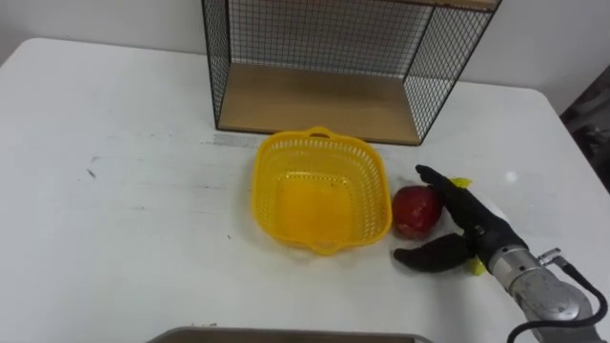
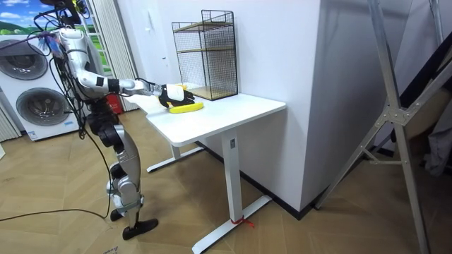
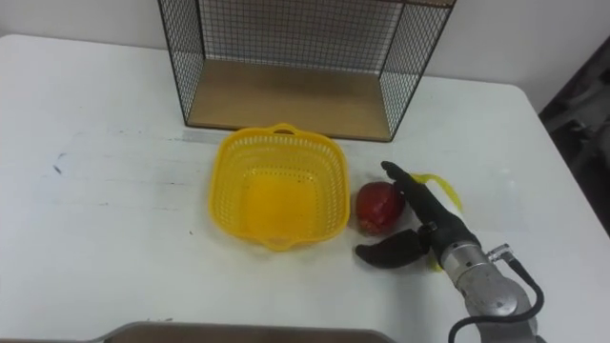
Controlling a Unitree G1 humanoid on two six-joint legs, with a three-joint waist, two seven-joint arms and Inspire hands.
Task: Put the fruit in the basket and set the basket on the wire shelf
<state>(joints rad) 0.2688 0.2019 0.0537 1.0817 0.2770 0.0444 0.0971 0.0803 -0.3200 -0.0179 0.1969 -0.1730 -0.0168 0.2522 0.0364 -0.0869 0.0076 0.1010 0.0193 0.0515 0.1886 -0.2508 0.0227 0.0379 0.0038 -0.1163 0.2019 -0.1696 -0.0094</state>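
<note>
No writing, number or sign can be read on the basket point(image 1: 274, 186), wire shelf point(image 1: 315, 100), table point(image 1: 114, 191) or washing machines point(image 2: 39, 106)

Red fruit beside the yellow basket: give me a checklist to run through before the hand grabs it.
1. Right hand bracketing the red fruit between fingers and thumb: ok.
2. Grip closed on the fruit: not ok, the hand is open.
3. Yellow basket upright, nothing in it, right beside the fruit: ok.
4. Wire shelf bottom board bare, just behind the basket: ok.
5. Yellow item behind the hand graspable: cannot tell, mostly hidden.
</note>
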